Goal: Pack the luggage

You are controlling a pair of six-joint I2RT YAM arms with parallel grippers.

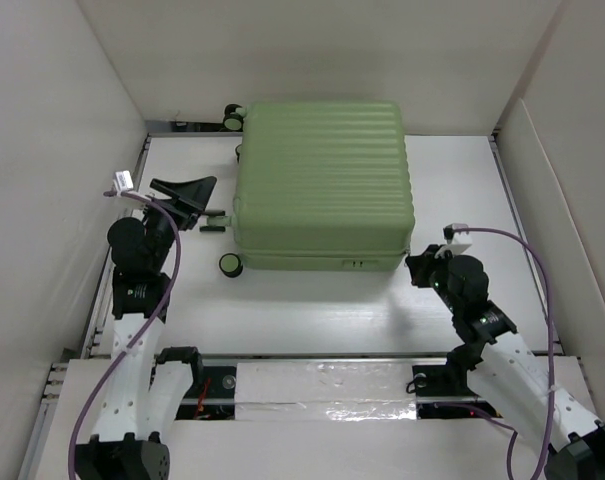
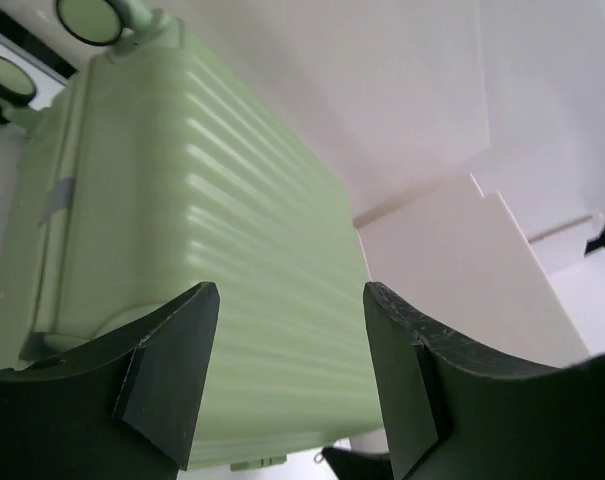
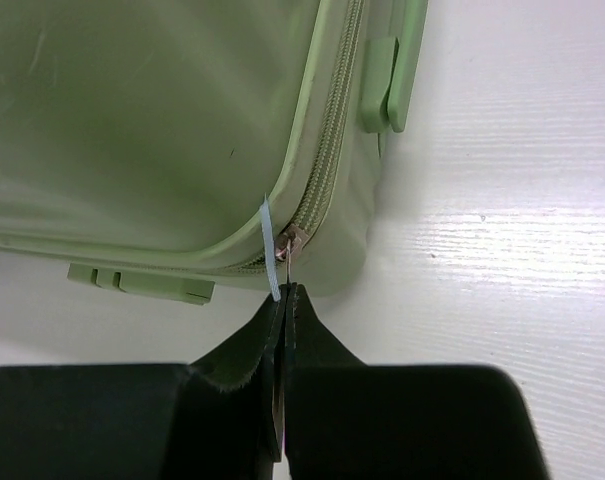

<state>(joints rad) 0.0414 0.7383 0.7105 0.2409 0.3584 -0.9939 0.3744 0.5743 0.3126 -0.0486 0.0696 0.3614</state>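
The right pincer [image 3: 284, 296] is clamped tight on the zipper pull [image 3: 291, 250] at the near right corner of the luggage [image 3: 132, 120], which lies flat and closed on the tabletop [image 3: 502, 200]. The pull is best dragged along the corner's curve, never away from the shell. The left pincer [image 2: 290, 300], spread wide and empty beside the luggage's left side, could brace it against sliding.

White matte tabletop [image 1: 312, 320], faint wood grain visible in the right wrist view. Flat white panel walls [image 1: 322, 50] stand at its rear and both sides. Shiny, crinkled white film strip [image 1: 327, 385] lies across the near edge.
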